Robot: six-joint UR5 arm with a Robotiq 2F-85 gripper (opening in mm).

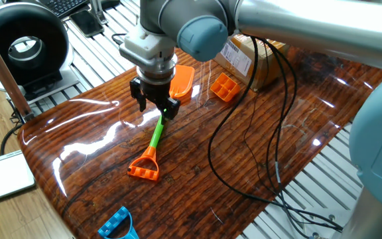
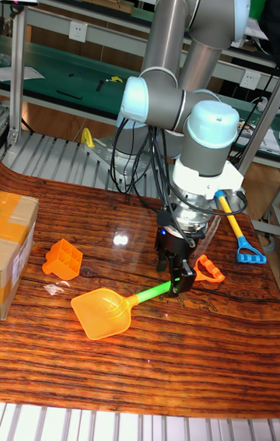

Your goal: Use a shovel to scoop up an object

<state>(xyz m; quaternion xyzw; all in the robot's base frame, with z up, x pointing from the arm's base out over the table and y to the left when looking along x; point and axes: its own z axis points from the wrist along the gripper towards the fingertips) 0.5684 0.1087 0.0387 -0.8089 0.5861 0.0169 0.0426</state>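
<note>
So the gripper [image 1: 154,104] is down over the shovel [image 1: 159,126], w/ its fingers [image 2: 183,279] either side of the green shaft, just behind the orange blade. Can't really tell if it's clamped tight or only straddling it tbh. Shovel lies flat on the desk [image 1: 197,179], blade twd the far edge, D-loop end pointing at the near edge. The object [image 1: 225,86], the little orange grid block, sits near the far edge, just beside the blade but not touching, right in front of the cardboard box [image 1: 247,56]. Blue toy [image 1: 119,224] hangs out at the near edge.
</note>
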